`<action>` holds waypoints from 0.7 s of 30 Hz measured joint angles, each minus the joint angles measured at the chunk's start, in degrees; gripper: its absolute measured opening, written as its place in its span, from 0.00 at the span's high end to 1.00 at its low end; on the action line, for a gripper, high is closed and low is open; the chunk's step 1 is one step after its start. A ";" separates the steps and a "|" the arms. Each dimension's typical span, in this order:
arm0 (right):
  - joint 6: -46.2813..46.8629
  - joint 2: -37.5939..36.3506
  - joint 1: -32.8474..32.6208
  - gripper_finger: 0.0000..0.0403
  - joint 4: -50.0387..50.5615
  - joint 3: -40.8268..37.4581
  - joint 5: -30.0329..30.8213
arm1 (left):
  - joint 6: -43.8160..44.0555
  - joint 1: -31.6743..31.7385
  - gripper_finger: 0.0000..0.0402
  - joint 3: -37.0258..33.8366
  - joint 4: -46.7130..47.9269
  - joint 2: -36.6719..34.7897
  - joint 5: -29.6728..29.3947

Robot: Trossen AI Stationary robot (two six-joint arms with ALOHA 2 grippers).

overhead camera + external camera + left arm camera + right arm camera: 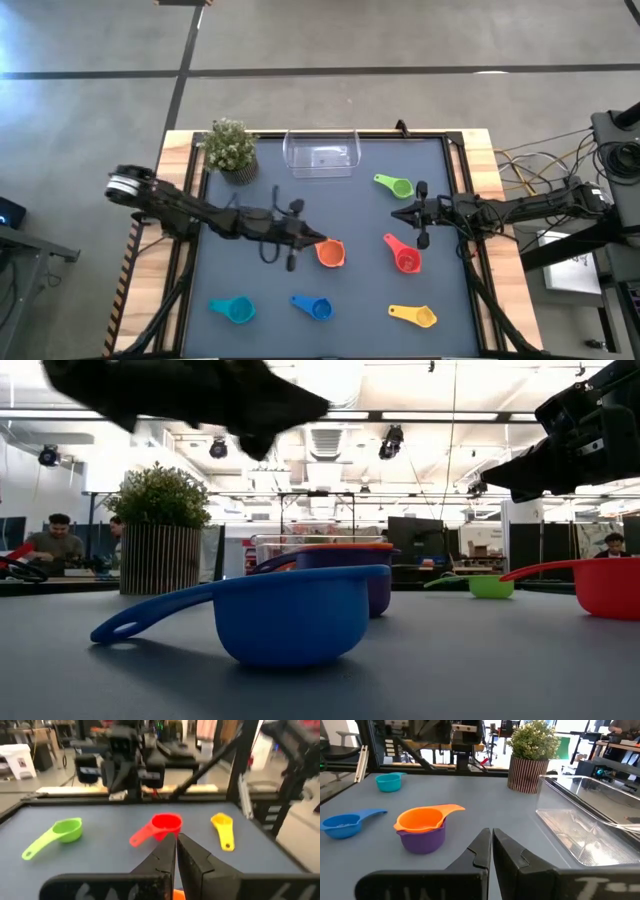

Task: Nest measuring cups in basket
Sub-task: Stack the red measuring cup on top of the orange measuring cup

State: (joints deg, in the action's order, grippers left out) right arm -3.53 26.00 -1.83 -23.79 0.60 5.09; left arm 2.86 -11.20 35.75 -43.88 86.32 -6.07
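Note:
The orange cup (331, 253) sits nested in the purple cup (423, 841) at mid-table. The green cup (396, 185), red cup (406, 259), yellow cup (417, 316), blue cup (314, 307) and teal cup (233, 311) stand singly on the mat. The clear basket (322, 154) stands at the far edge with nothing in it. My left gripper (318, 241) is shut and hangs above the orange cup's left side, well clear of it in the low view (255, 445). My right gripper (397, 213) is shut, raised between the green and red cups.
A potted plant (232, 148) stands at the far left corner beside the basket. Raised frame rails (460, 190) run along the mat's sides. People sit in the room beyond the table (55, 540). Open mat lies between the orange cup and the basket.

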 joint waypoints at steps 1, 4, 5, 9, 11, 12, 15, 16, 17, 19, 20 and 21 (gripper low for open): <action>0.04 0.02 0.00 0.98 0.00 0.00 -0.12 | 0.61 0.00 1.00 -2.16 -1.00 -1.86 0.01; -0.03 0.01 0.00 0.98 -0.02 0.00 -0.05 | 2.47 -0.02 1.00 -8.02 -4.55 -6.79 0.01; 0.05 0.02 -0.01 0.98 -0.02 0.00 -0.08 | 2.70 -0.02 1.00 -9.82 -6.41 -8.22 0.03; 0.02 0.02 -0.02 0.98 -0.07 0.00 -0.01 | 4.23 -0.02 1.00 -14.65 -11.78 -10.75 0.01; 0.00 0.02 0.00 0.98 -0.04 0.00 -0.04 | 5.40 -0.02 1.00 -15.58 -12.63 -11.23 0.03; -0.03 0.02 -0.02 0.98 -0.04 0.00 -0.06 | 6.09 -0.10 1.00 -15.90 -12.76 -11.48 0.08; 0.02 0.02 -0.01 0.98 -0.04 0.00 -0.06 | 8.20 -0.49 1.00 -16.50 -12.56 -11.38 0.66; -0.03 0.01 -0.02 0.98 -0.04 0.00 -0.04 | 8.62 -0.77 1.00 -16.55 -12.57 -11.23 1.20; -0.02 0.02 -0.02 0.98 -0.02 0.00 -0.06 | 8.73 -1.16 1.00 -16.55 -12.60 -11.14 1.65; 0.04 0.00 -0.02 0.98 -0.04 0.00 -0.06 | 8.62 -2.28 1.00 -16.28 -12.70 -10.69 2.35; -0.03 0.02 0.00 0.98 -0.04 0.00 -0.06 | 8.48 -2.98 1.00 -16.18 -12.68 -10.45 2.37; -0.03 0.01 -0.02 0.98 -0.04 0.00 -0.06 | 8.32 -3.70 1.00 -16.16 -12.66 -10.21 2.37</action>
State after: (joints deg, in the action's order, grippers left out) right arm -3.56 26.00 -1.84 -23.83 0.60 5.04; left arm 11.18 -14.90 19.59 -56.53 76.11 -3.70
